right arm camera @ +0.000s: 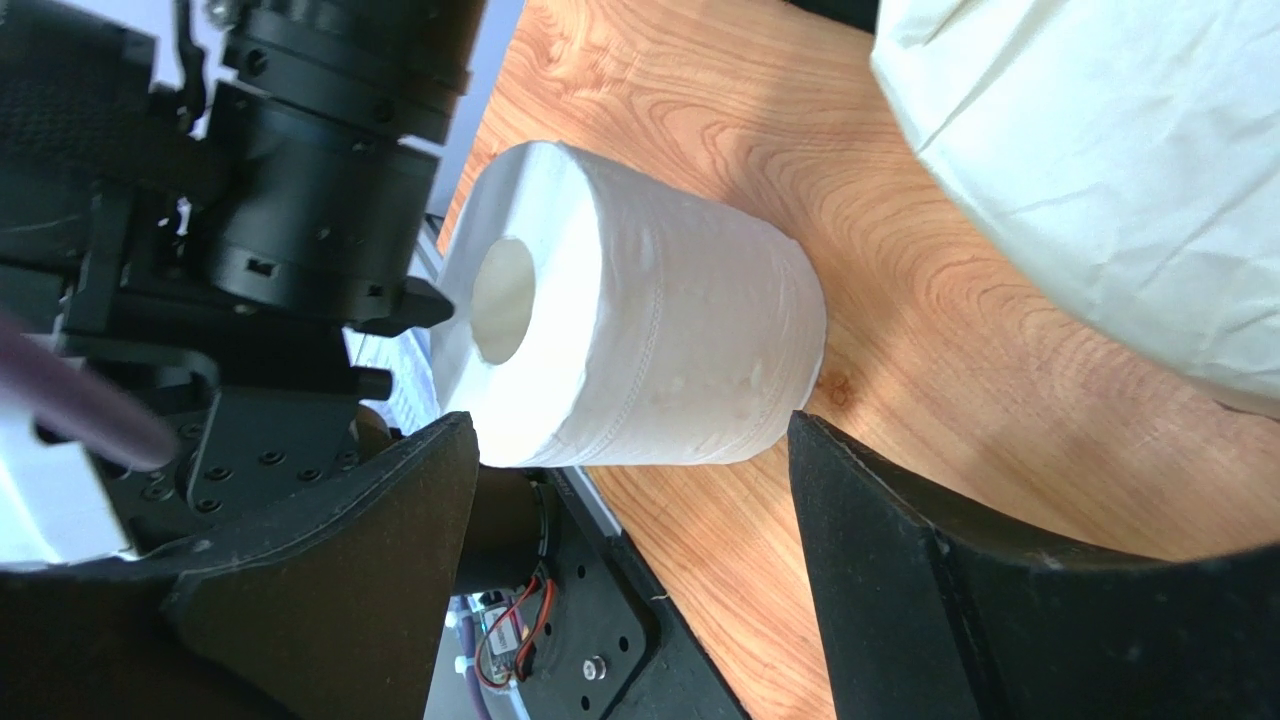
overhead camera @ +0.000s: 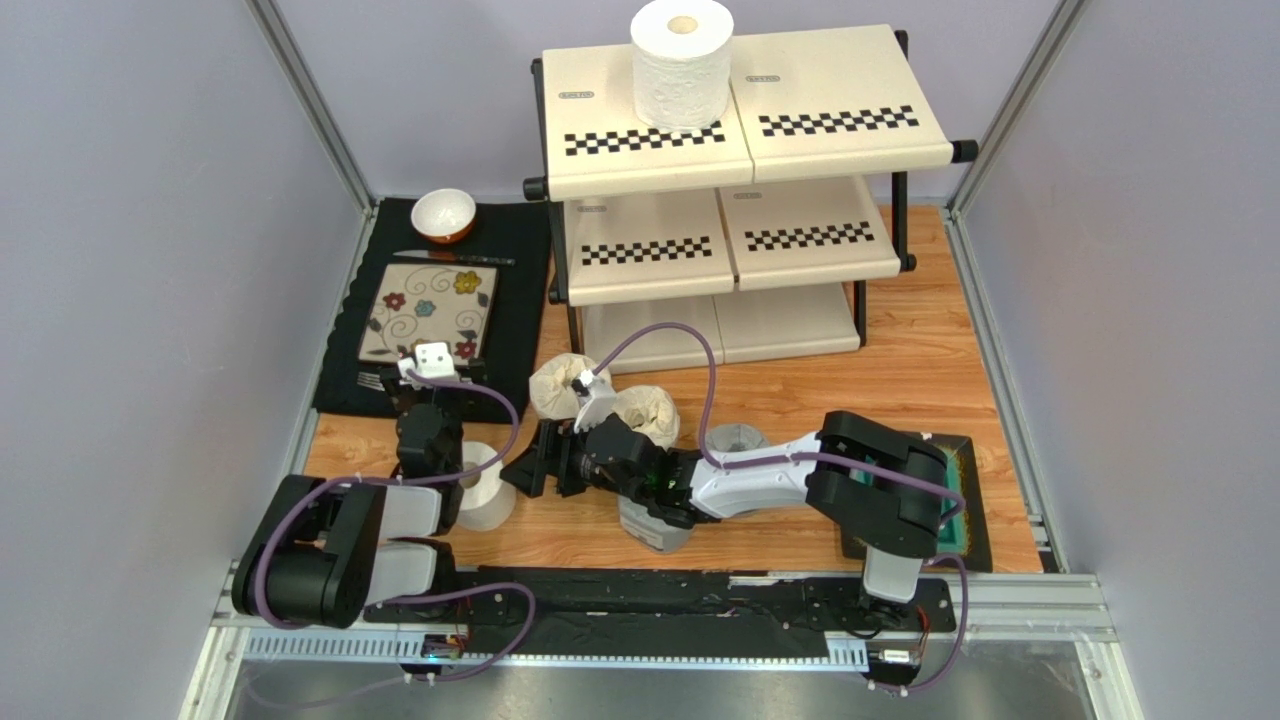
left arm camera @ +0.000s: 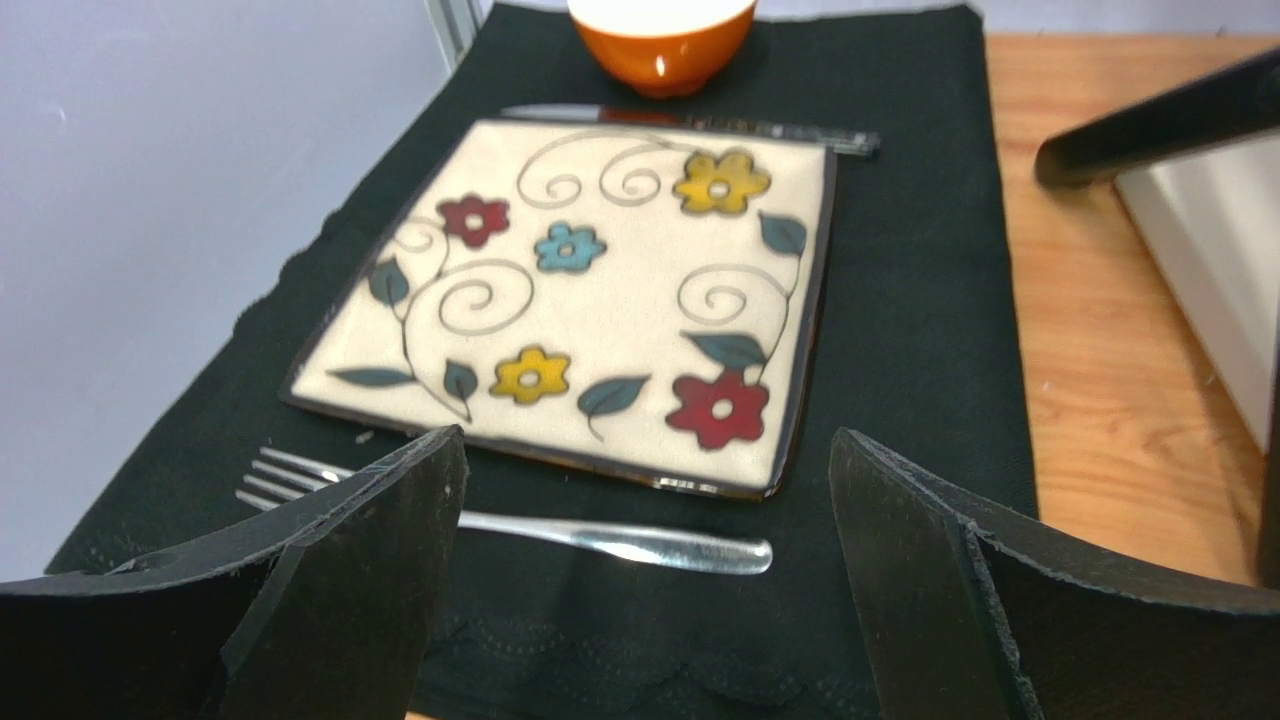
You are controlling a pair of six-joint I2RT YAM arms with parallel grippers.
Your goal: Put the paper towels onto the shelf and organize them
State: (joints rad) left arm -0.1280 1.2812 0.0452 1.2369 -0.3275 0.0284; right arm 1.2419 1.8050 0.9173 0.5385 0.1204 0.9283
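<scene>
Right claw (right arm camera: 624, 438) spread, fingers pointing at a white roll (right arm camera: 661, 345) on the table by the left arm; can't tell if they touch. Left claw (left arm camera: 646, 450) spread, empty, facing the plate (left arm camera: 601, 285). Cream rolls (overhead camera: 564, 387) just beyond. Shelf (overhead camera: 842, 83) at back, second white roll (overhead camera: 681, 68) upright on its top tier.

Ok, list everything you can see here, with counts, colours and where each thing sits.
shelf: 1, cream with black frame, far side
white rolls: 2, white, one on shelf top, one near left
cream-wrapped rolls: 2, cream, centre
grey-wrapped rolls: 2, grey, centre, partly hidden
mat: 1, black, left
plate: 1, floral, on mat
bowl: 1, white and orange, mat's far end
knife, fork: 1 each, silver, beside plate
left gripper: 1, black, open, over mat
right gripper: 1, black, open, facing a white roll
</scene>
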